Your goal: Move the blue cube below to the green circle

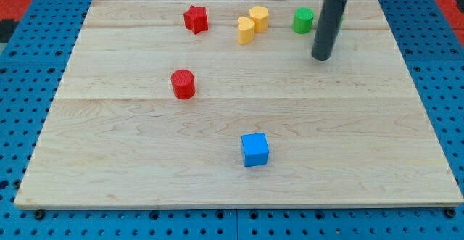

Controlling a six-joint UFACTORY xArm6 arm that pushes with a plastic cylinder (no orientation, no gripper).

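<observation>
Six blocks in plain view on your board (pixel 109 160): blue cube (pixel 254 149) sits low centre, well apart from the green circle (pixel 303 20) up top. Your rod's tip (pixel 321 56) is just right of green, holding nothing.

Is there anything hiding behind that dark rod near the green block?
A thin strip of green shows at the rod's right edge. The rod covers the rest, so I cannot tell what it is. My tip rests right of and below the green circle.
</observation>
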